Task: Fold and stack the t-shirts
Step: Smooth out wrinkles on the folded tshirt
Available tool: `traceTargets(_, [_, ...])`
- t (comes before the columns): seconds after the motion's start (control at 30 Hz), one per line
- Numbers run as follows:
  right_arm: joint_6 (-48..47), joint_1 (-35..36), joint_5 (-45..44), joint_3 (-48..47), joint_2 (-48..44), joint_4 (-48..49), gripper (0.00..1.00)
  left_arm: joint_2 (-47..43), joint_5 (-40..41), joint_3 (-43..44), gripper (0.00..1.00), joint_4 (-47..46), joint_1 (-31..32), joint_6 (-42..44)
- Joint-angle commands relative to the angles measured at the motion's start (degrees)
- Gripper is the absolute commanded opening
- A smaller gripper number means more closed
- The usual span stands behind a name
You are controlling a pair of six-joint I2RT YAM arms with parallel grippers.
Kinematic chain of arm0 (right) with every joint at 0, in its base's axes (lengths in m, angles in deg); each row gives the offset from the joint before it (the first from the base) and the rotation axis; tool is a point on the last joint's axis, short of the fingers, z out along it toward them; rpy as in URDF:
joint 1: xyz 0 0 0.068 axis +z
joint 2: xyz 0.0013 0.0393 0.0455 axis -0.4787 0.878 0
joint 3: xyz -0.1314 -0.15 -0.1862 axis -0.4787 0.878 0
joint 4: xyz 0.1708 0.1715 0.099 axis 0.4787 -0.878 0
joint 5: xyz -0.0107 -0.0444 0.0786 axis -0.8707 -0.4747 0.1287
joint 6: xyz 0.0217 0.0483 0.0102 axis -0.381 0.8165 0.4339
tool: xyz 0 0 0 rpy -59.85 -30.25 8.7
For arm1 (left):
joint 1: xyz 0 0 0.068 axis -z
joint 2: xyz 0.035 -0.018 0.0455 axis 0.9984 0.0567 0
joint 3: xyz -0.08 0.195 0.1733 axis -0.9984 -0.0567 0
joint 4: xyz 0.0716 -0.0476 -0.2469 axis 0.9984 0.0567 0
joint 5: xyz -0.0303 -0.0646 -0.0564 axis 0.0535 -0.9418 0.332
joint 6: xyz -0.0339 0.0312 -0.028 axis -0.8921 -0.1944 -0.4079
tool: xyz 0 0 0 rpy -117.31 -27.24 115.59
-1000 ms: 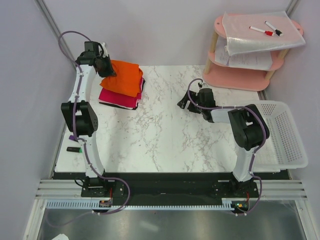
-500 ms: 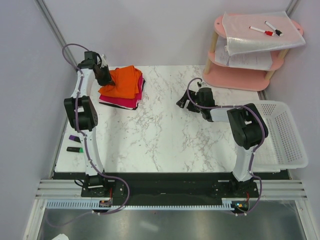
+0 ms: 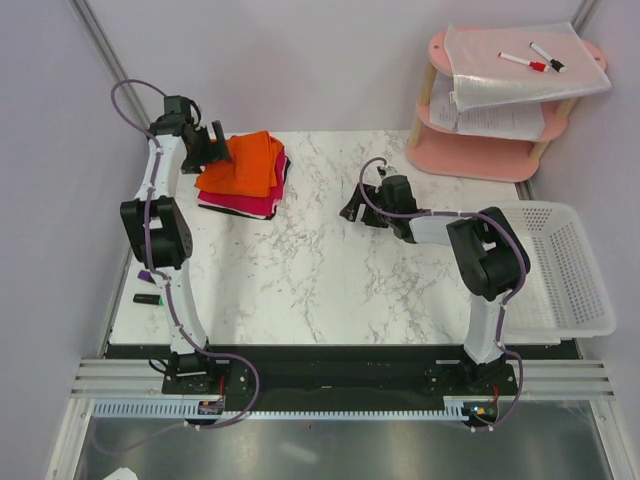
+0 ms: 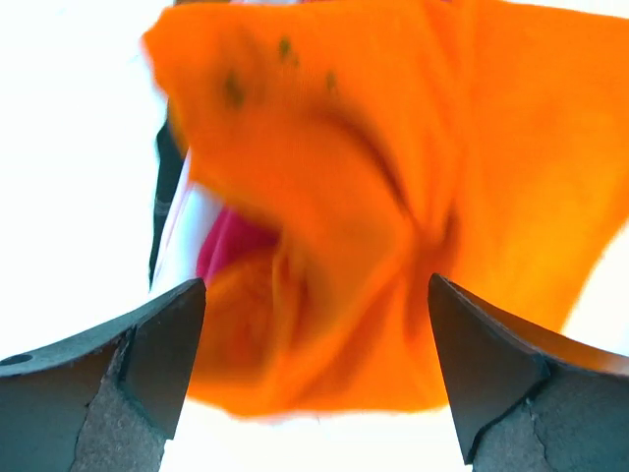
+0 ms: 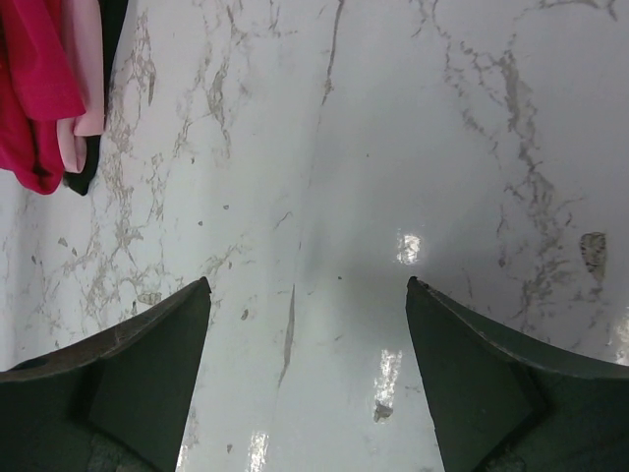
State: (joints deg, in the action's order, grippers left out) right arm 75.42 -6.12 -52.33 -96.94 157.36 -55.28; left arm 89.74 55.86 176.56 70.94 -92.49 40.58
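The orange t-shirt [image 3: 247,165] lies folded on top of the magenta t-shirt [image 3: 240,202] at the table's back left. My left gripper [image 3: 213,146] hangs open just left of the stack, holding nothing. In the left wrist view the orange t-shirt [image 4: 393,187] fills the space ahead of the left gripper [image 4: 314,295], its near hem between the fingers without touching them, and a bit of the magenta t-shirt [image 4: 224,248] peeks out below. My right gripper [image 3: 352,211] is open over bare marble mid-table. In the right wrist view the right gripper [image 5: 307,285] holds nothing, and the magenta t-shirt [image 5: 34,93] shows at upper left.
A pink three-tier shelf [image 3: 478,152] with paper sheets and markers stands at the back right. A white mesh basket [image 3: 572,270] sits at the right edge. Two small markers [image 3: 147,286] lie by the left table edge. A dark layer [image 3: 222,209] lies under the stack.
My left gripper has opened and let go of the orange t-shirt, drawing back to the left; the shirt now rests on the stack. The right gripper has shifted slightly left.
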Motion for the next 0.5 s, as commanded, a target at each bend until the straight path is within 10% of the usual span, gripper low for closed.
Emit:
traceTargets(0.0, [-0.61, 1.07, -0.21, -0.97, 2.54, -4.88, 0.88, -15.43, 2.19, -7.01, 1.00, -7.90, 0.46, -5.69])
traceTargets(0.17, [-0.43, 1.69, 0.58, -4.82, 3.77, -3.12, 0.86, -22.64, -1.84, -12.48, 0.91, -12.92, 2.66, -7.89])
traceTargets(0.23, [-1.04, 2.13, 1.28, -8.42, 5.00, -4.26, 0.84, -23.00, -7.73, -15.02, 0.71, -14.94, 2.92, -9.72])
traceTargets(0.33, [-2.18, 3.36, 4.34, -18.00, 7.54, -5.49, 0.50, -23.36, -16.78, -21.08, 0.02, -21.08, 3.01, -13.06])
traceTargets(0.37, [-2.10, 4.06, 5.14, -23.68, 8.42, -6.02, 0.15, -23.18, -18.54, -22.75, 0.02, -22.58, 2.93, -13.77])
traceTargets(0.47, [-0.61, 5.20, 8.83, -35.63, 13.07, -8.13, 0.00, -21.78, -22.68, -27.85, 0.02, -28.63, 2.92, -16.41])
